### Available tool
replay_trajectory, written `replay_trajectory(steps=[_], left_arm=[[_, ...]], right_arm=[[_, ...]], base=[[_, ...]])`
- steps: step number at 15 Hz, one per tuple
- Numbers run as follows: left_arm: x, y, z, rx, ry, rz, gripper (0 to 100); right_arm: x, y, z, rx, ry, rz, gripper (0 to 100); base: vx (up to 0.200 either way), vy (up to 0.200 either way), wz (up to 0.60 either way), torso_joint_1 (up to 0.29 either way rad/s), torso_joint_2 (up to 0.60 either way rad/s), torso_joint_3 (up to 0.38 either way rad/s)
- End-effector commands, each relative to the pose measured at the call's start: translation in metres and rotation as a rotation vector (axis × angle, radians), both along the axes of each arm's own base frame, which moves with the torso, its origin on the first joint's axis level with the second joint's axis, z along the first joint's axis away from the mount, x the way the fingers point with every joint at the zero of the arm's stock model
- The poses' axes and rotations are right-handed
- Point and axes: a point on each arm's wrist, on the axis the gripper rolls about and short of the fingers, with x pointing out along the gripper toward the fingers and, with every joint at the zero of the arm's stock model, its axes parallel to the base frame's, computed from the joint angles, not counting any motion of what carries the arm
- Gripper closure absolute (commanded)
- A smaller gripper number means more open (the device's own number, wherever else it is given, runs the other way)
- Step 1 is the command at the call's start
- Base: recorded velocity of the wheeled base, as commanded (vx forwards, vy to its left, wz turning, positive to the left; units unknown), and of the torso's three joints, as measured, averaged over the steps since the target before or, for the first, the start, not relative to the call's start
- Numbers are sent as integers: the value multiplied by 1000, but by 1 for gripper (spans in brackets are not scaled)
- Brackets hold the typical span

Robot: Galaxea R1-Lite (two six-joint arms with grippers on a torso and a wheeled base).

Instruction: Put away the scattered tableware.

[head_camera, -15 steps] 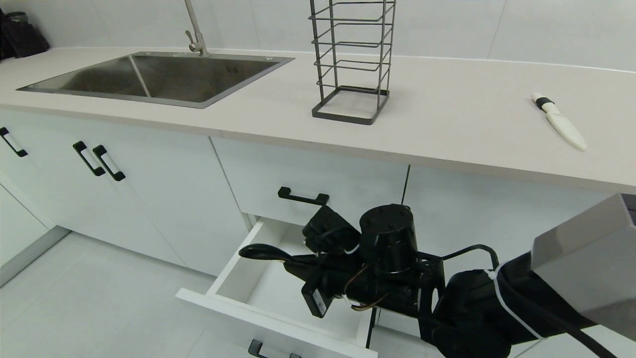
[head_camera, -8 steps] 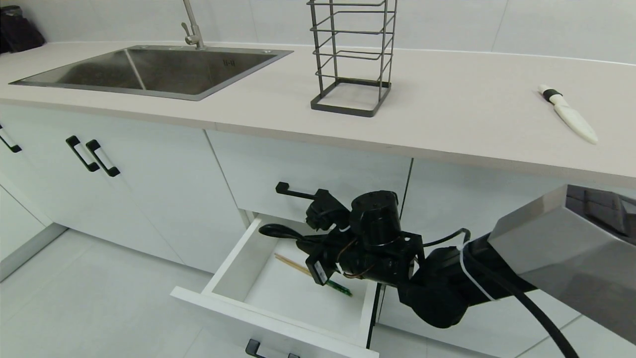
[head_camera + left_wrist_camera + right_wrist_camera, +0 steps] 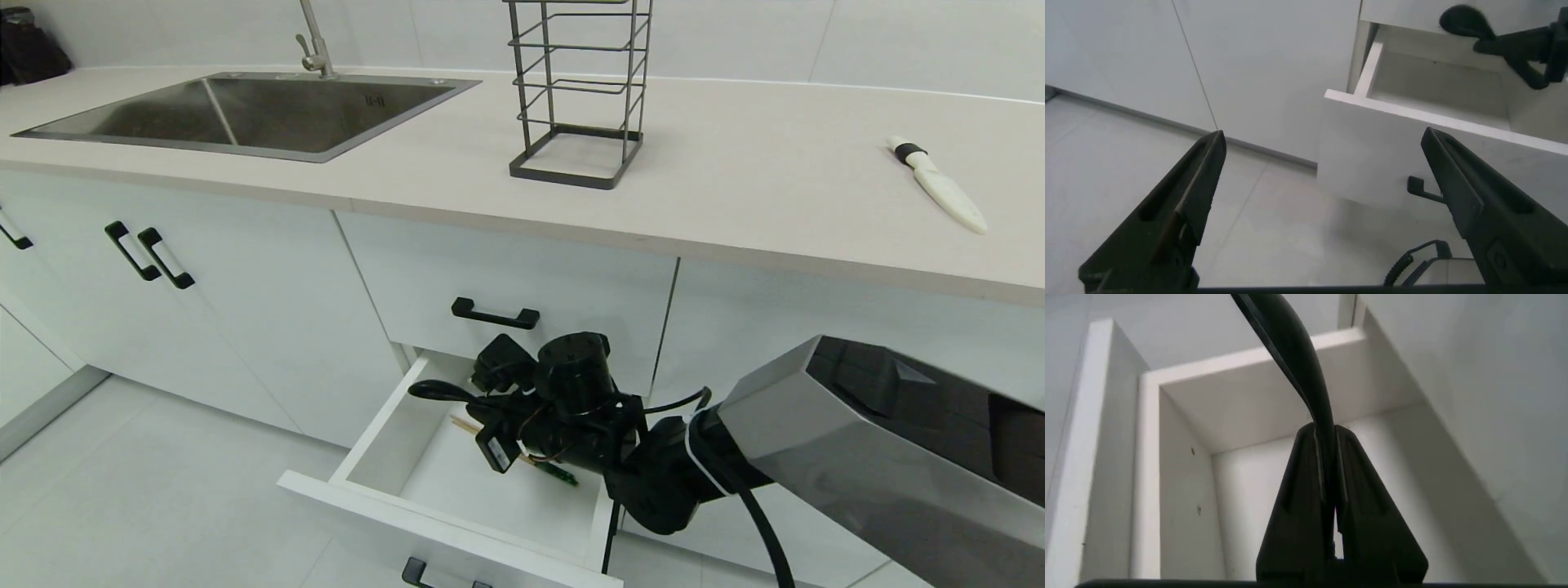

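Observation:
My right gripper (image 3: pixel 483 405) is shut on the handle of a black spoon (image 3: pixel 433 391) and holds it over the open white drawer (image 3: pixel 371 437), near the drawer's back left. In the right wrist view the fingers (image 3: pixel 1302 478) clamp the spoon (image 3: pixel 1286 343) above the drawer's inside (image 3: pixel 1249 416). Wooden chopsticks (image 3: pixel 468 425) with a green end (image 3: pixel 560 475) lie on the drawer floor. A white knife (image 3: pixel 939 186) with a black band rests on the counter at the right. My left gripper (image 3: pixel 1335 204) hangs open well above the floor, apart from the drawer front (image 3: pixel 1429 139).
A dark wire rack (image 3: pixel 575 90) stands on the counter's middle, and a steel sink (image 3: pixel 245 114) with a tap lies at the left. A closed drawer with a black handle (image 3: pixel 495 314) sits directly above the open one. Cabinet doors stand to the left.
The head view has shifted. My right arm has stretched farther in over the drawer, carrying the spoon toward its back, and the chopsticks have come into sight.

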Motion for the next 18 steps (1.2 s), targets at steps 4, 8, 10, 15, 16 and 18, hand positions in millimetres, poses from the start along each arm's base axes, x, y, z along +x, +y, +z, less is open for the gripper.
replay_trajectory(steps=[4, 8, 10, 15, 16, 18], left_arm=[[0, 0, 0, 0, 1, 1, 0], [0, 0, 0, 0, 1, 1, 0], [0, 0, 0, 0, 1, 1, 0], [0, 0, 0, 0, 1, 1, 0], [0, 0, 0, 0, 1, 1, 0], [0, 0, 0, 0, 1, 1, 0]], right_arm=[[13, 15, -13, -37, 22, -23, 100], [14, 16, -23, -81, 60, -26, 100], [14, 15, -28, -99, 76, -27, 100], [15, 16, -41, -125, 99, -34, 100], [15, 16, -43, -137, 109, -34, 100], [18, 19, -46, -152, 114, -53, 100]], base=[[0, 0, 0, 0, 0, 0], [0, 0, 0, 0, 0, 0], [0, 0, 0, 0, 0, 0], [0, 0, 0, 0, 0, 0], [0, 0, 0, 0, 0, 0], [0, 0, 0, 0, 0, 0]])
